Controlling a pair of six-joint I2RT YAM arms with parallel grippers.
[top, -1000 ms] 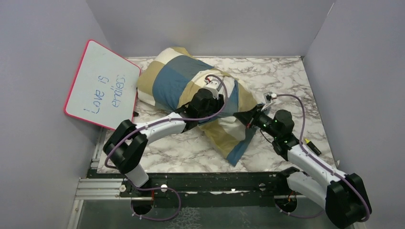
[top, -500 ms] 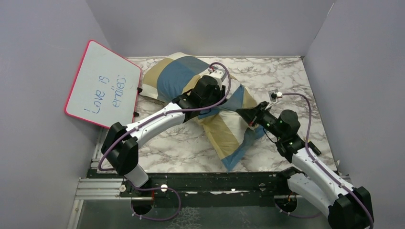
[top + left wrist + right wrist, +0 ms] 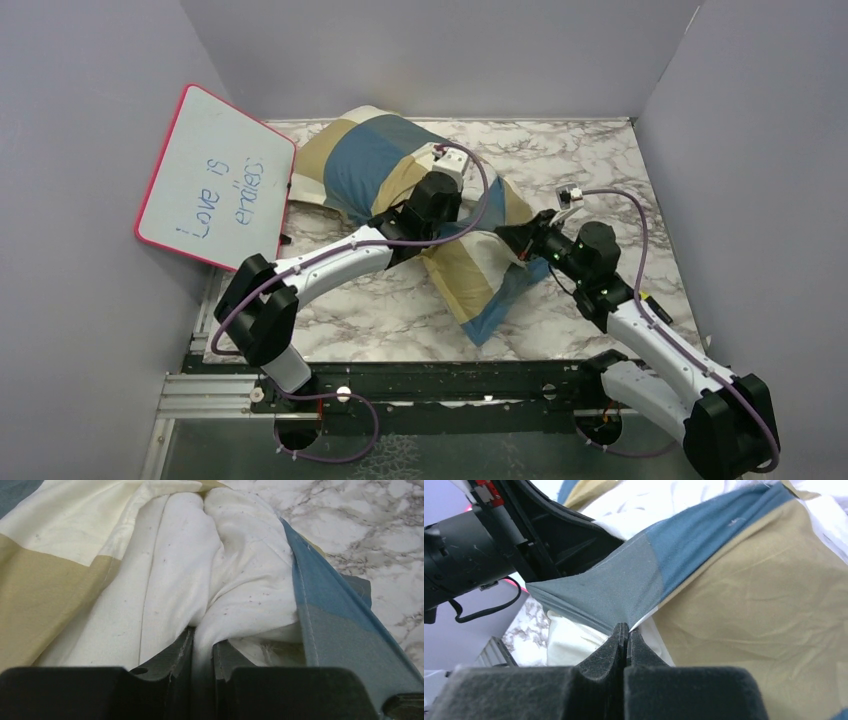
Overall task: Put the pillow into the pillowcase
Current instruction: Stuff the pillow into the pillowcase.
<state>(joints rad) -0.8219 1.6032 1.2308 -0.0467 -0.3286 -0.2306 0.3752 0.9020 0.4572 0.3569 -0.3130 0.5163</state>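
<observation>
The pillowcase point(image 3: 370, 165), in blue, tan and cream checks, lies bunched across the middle of the marble table. The white pillow point(image 3: 240, 580) shows inside its open mouth. My left gripper point(image 3: 202, 635) reaches into that mouth, and its jaws are shut on a pinched fold of the pillow's white fabric. The tan block point(image 3: 50, 595) lies to its left and the blue hem point(image 3: 340, 620) to its right. My right gripper point(image 3: 626, 630) is shut on the pillowcase's blue-grey edge point(image 3: 624, 585) and holds it taut above the left gripper's body point(image 3: 549, 530). From above, the right gripper point(image 3: 512, 240) sits at the bundle's right side.
A pink-rimmed whiteboard point(image 3: 215, 178) with handwriting leans against the left wall beside the pillowcase's far end. Grey walls close in the table point(image 3: 600, 170) on three sides. The black rail point(image 3: 440, 385) with both arm bases runs along the near edge.
My left gripper pushed toward the back, then came slightly nearer, and its jaws narrowed onto the pillow fold. The right gripper stayed nearly in place with the hem. The bundle's near end moved.
</observation>
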